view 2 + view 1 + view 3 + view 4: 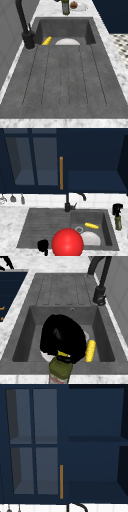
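Observation:
My right hand (pixel 117 208) sits on top of a green bottle (pixel 118 222) that stands upright on the counter right of the sink, its fingers curled over the bottle's top. In the right side view the same hand (pixel 62 337) covers the neck of the bottle (pixel 60 371). My left hand (pixel 43 245) hangs at the sink's front edge, left of a large red ball (pixel 67 243), holding nothing. Its straight fingers (pixel 5 262) also show in the right side view. In the basin (pixel 107 228) lie a yellow cob-like item (pixel 91 225) and a white plate (pixel 90 238).
A black faucet (pixel 67 203) stands behind the grooved drainboard (pixel 42 223). Utensils (pixel 13 198) hang on the tiled wall at the left. A dark blue wall cabinet has a glass door with a gold handle (pixel 61 481). Beyond the bottle a brown round thing (pixel 73 4) rests on a small white dish (pixel 81 7).

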Robot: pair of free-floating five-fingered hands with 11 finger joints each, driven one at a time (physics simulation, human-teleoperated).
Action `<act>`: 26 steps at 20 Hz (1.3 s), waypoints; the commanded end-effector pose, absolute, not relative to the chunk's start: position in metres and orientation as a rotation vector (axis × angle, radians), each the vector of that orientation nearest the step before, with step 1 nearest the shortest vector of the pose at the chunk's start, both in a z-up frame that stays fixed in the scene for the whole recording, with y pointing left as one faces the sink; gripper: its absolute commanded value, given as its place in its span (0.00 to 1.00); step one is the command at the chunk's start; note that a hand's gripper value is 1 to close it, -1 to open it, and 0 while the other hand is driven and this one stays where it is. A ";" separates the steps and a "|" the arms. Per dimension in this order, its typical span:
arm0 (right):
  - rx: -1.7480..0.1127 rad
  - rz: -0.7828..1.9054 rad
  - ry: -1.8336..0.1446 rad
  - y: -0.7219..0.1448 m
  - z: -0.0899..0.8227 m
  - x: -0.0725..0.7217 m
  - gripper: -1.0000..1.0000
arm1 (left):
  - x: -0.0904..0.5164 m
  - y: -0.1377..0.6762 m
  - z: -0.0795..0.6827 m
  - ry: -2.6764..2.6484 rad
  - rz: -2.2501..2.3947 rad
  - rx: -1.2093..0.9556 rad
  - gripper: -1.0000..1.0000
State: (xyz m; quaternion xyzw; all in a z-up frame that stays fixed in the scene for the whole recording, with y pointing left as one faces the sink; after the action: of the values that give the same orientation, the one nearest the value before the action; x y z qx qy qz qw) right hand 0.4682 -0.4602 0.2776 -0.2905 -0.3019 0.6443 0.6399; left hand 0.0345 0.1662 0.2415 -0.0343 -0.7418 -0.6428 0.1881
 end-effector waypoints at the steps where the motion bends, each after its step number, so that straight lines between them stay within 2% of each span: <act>1: -0.692 1.470 -0.696 -0.460 0.278 0.462 1.00 | 0.034 0.166 0.242 -2.087 -1.808 -0.096 0.50; 10: -0.770 1.420 -0.816 -0.479 0.323 0.428 1.00 | 0.034 0.166 0.242 -2.087 -1.808 -0.096 0.50; 18: -0.755 1.409 -0.832 -0.491 0.378 0.394 1.00 | 0.034 0.166 0.242 -2.087 -1.808 -0.096 0.50; 26: -0.816 1.401 -0.860 -0.473 0.415 0.341 1.00 | 0.034 0.166 0.242 -2.087 -1.808 -0.096 0.50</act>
State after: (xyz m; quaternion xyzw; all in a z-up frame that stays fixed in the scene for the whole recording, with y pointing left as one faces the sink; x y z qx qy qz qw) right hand 0.3598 -0.4843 0.4050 -0.3449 -0.3591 0.6135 0.6130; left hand 0.0345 0.1662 0.2415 -0.0343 -0.7418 -0.6428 0.1881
